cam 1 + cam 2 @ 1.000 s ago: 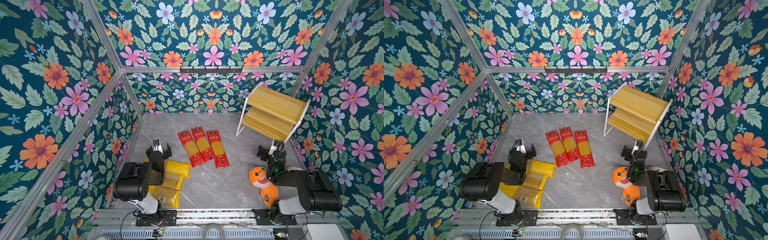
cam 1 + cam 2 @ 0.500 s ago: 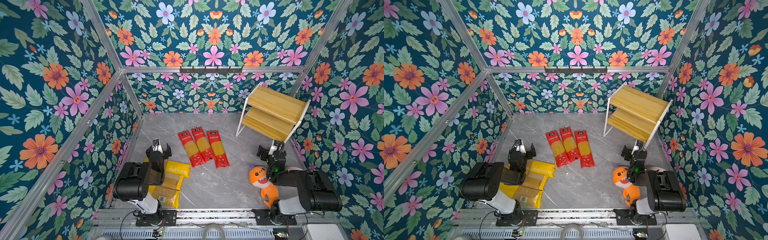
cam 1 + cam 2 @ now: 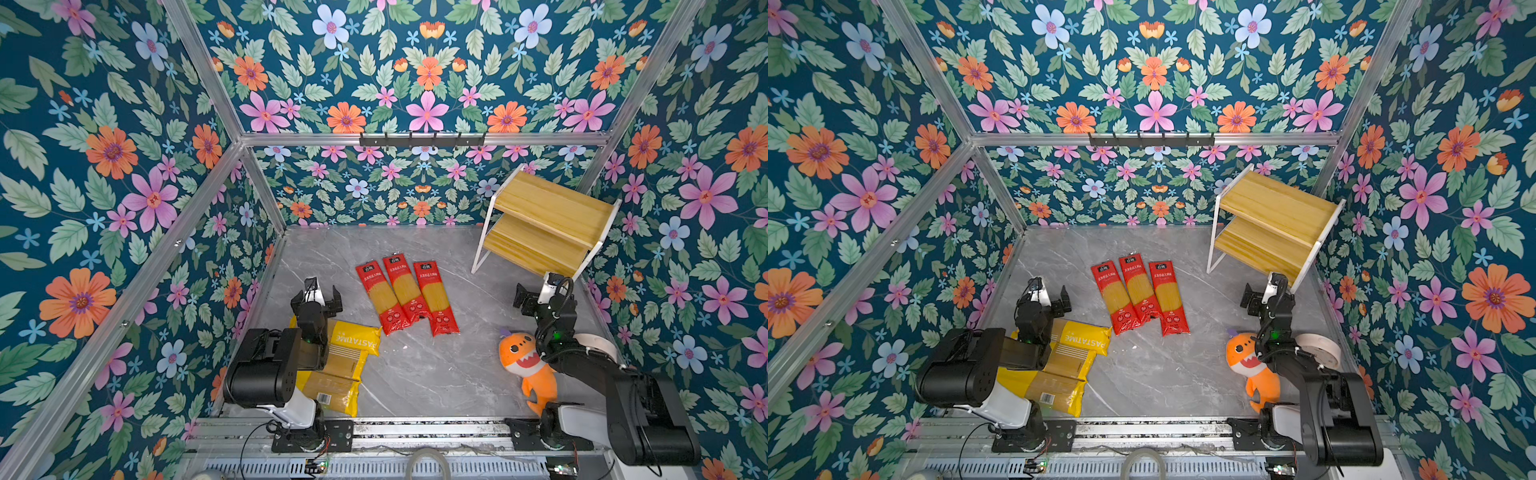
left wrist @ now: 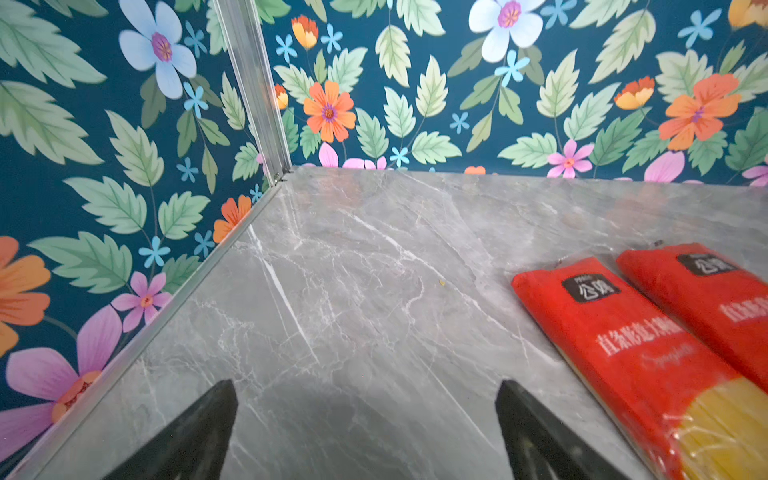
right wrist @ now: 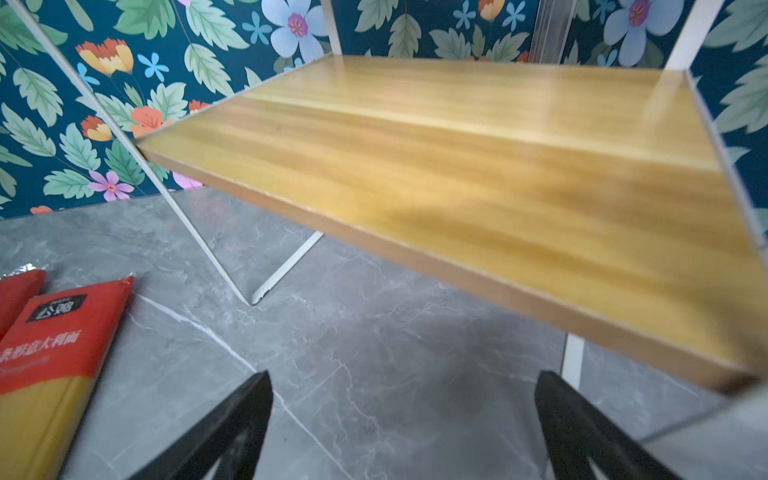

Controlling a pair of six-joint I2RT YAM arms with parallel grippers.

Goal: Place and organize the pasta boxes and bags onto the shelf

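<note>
Scene unchanged since prev. frame (L hand [image 4: 365,388], R hand [image 5: 403,380] wide open, empty).

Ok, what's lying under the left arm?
Yellow PASTATIME packs lie overlapped on the marble table; three show. The left arm covers part of each, so anything else beneath it cannot be seen.

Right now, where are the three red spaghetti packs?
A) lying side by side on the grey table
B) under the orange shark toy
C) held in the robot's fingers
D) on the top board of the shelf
A: in a top view the three red packs lie flat, side by side, on the grey table, well apart from the shelf.
</note>
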